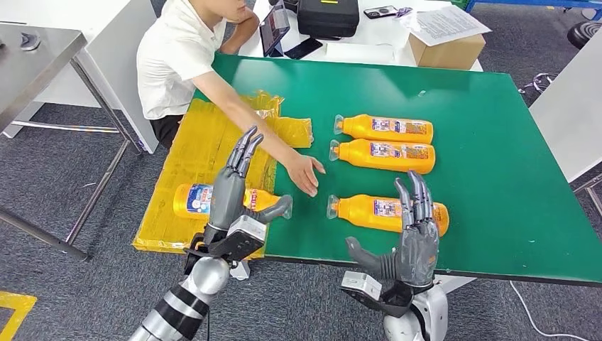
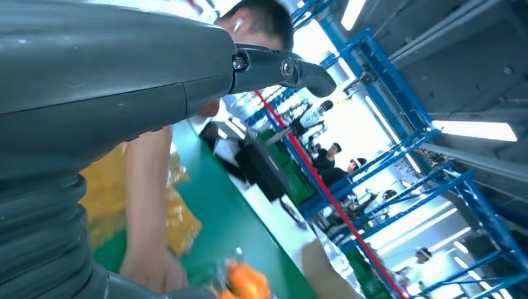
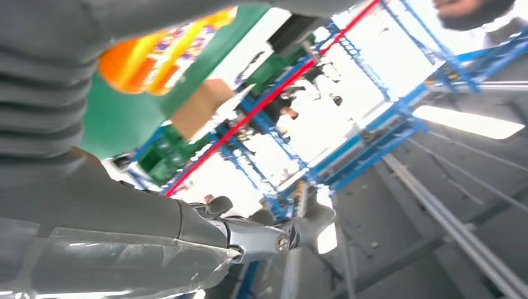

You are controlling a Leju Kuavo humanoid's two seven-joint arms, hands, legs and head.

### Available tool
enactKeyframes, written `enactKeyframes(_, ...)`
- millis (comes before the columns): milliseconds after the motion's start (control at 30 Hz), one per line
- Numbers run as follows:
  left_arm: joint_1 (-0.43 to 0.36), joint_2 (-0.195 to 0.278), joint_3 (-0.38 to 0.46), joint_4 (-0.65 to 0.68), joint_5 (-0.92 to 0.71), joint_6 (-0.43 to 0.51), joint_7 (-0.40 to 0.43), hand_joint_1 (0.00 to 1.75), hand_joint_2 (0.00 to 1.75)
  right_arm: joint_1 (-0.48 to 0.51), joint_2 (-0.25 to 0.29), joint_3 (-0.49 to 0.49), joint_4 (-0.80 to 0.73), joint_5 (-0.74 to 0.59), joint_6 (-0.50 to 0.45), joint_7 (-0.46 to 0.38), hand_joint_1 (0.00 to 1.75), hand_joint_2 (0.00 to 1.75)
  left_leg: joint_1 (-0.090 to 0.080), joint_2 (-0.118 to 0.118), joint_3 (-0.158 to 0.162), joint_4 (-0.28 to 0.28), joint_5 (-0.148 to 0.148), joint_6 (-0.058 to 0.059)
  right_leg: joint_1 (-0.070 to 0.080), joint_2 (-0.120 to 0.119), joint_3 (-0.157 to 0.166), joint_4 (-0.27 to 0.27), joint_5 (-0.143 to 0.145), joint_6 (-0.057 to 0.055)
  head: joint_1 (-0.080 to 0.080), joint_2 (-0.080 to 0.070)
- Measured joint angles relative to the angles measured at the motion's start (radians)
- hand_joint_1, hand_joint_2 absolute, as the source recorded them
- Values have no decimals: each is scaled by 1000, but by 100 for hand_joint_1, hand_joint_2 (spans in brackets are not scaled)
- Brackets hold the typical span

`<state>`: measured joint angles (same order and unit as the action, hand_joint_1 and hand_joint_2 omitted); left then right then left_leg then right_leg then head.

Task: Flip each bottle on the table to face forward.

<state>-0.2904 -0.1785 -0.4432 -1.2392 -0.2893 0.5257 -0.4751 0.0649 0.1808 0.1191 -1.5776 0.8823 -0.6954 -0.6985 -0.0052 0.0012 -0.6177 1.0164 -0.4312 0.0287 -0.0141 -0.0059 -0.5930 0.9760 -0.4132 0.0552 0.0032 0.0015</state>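
Three orange bottles lie on their sides on the green table (image 1: 490,142), caps toward the left: a far bottle (image 1: 387,128), a middle bottle (image 1: 387,155) and a near bottle (image 1: 380,210). Another orange bottle (image 1: 195,199) lies on the yellow sheet (image 1: 192,145) at the table's left end, partly behind my left hand (image 1: 238,186). That hand is raised with fingers straight and apart, holding nothing. My right hand (image 1: 413,234) is also raised and open at the near edge, just in front of the near bottle's base. The far and middle bottles appear blurred in the right wrist view.
A person in a white shirt sits at the far left and reaches an arm across the table, their hand (image 1: 307,174) resting palm down between my left hand and the bottles. A cardboard box (image 1: 447,48), a black case (image 1: 328,17) and a tablet stand beyond the table.
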Motion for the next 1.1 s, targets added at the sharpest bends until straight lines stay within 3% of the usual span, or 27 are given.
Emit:
enactKeyframes(167, 50, 0, -15, -74, 27, -14, 4, 0, 175, 10, -8, -34, 2, 7, 0, 2, 0, 175, 0, 0, 0, 0, 0, 0, 0, 0, 0, 0, 0, 0, 0, 0)
enactKeyframes(333, 100, 3, -21, -139, 68, -51, 9, 0, 175, 12, -34, -72, 82, 115, 0, 48, 0, 175, 0, -1, 0, 0, 0, 0, 0, 0, 1, 0, 0, 0, 0, 0)
enactKeyframes(433, 139, 2, -28, -166, 96, -82, 21, 0, 175, 9, -82, -72, 155, 172, 0, 170, 0, 175, 0, -1, 0, 0, 0, 0, 0, -1, 1, 0, 0, 0, 0, 0)
enactKeyframes(667, 222, -8, -86, -166, 118, -105, 16, 0, 175, -53, -263, -38, 343, 258, 51, 425, 0, 175, -2, -4, -2, 0, 0, 1, -2, -3, 0, -1, 0, 1, 0, 0)
enactKeyframes(900, 219, -12, -117, -164, 135, -135, 22, 0, 175, -177, -356, 11, 518, 258, 158, 482, 0, 175, -1, -4, -1, 0, 1, 2, -1, -3, 1, 0, 1, 1, -1, 0)
enactKeyframes(1100, 217, -13, -129, -165, 135, -142, 22, 0, 175, -259, -391, 63, 606, 331, 143, 531, 0, 175, -1, -3, 0, 0, 1, 2, -1, -3, 1, 0, 1, 1, 0, 0)
